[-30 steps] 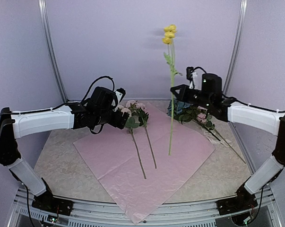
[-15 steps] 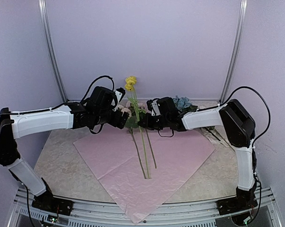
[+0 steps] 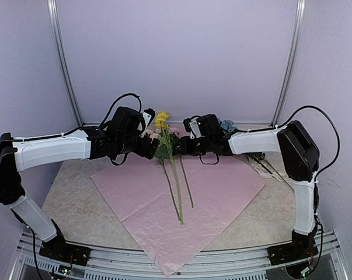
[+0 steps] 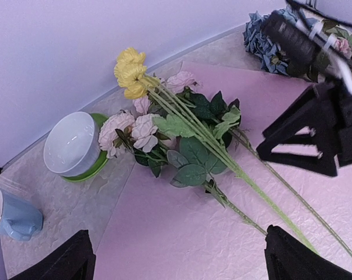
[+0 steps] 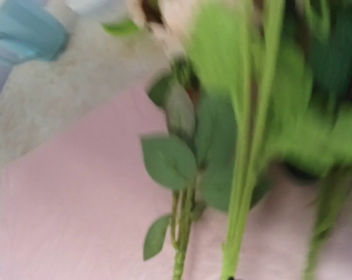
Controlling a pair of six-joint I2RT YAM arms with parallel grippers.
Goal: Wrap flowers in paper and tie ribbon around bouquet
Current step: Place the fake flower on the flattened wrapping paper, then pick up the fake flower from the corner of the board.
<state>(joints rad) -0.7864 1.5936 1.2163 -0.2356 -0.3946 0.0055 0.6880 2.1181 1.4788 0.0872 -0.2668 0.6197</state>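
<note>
The lilac paper (image 3: 199, 192) lies flat on the table. On it rest pink flowers (image 4: 135, 129) and a yellow flower (image 4: 131, 69), their stems (image 3: 177, 192) running toward me. More flowers, blue (image 3: 226, 124) and pink (image 3: 263, 164), lie at the right. My right gripper (image 3: 183, 147) is low beside the yellow flower's stem, its jaws parted and the stem lying free. The right wrist view is blurred, showing stems and leaves (image 5: 170, 160). My left gripper (image 4: 181, 262) hovers wide open over the paper near the flower heads, holding nothing. The ribbon lies by the stems at the right.
A white bowl on a green saucer (image 4: 73, 144) and a pale blue cup (image 4: 11, 214) stand on the table behind the paper's left corner. Walls enclose the back and sides.
My right arm swung left and down, laying the yellow flower on the paper beside the pink ones, and its jaws came apart. The left arm has not moved.
</note>
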